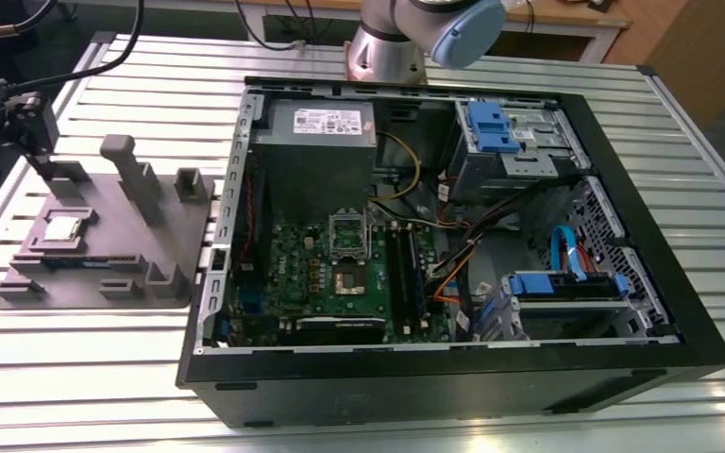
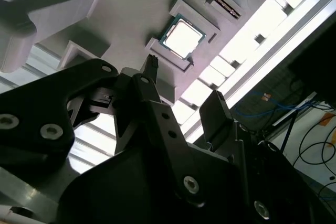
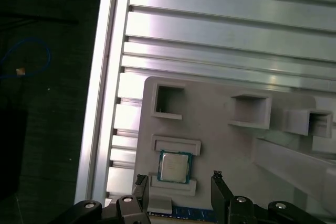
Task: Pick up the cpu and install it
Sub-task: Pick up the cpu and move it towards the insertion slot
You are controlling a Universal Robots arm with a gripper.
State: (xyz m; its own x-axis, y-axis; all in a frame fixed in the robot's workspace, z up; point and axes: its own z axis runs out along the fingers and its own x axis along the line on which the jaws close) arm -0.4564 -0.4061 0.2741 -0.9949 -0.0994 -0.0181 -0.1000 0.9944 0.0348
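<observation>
The cpu [image 1: 63,227] is a small silver square chip lying flat in a recess of the grey moulded tray [image 1: 148,264], at the exterior view's left. My gripper [image 1: 33,132] hangs roughly above the cpu. In both wrist views its two black fingers stand open above the cpu [image 3: 174,167] [image 2: 182,37], apart from it, with nothing between them. The gripper [image 3: 178,177] [image 2: 184,80] is still well above the chip. Inside the open computer case [image 1: 665,311], the motherboard's socket [image 1: 347,247] sits on the green board.
The tray has upright posts [image 1: 129,175] and empty pockets [image 3: 168,100] close to the cpu. A memory stick [image 1: 60,257] lies just beside it. The case holds a grey power-supply box [image 1: 318,142], blue drive brackets [image 1: 491,127] and cables. All of it rests on a slatted aluminium table [image 1: 86,377].
</observation>
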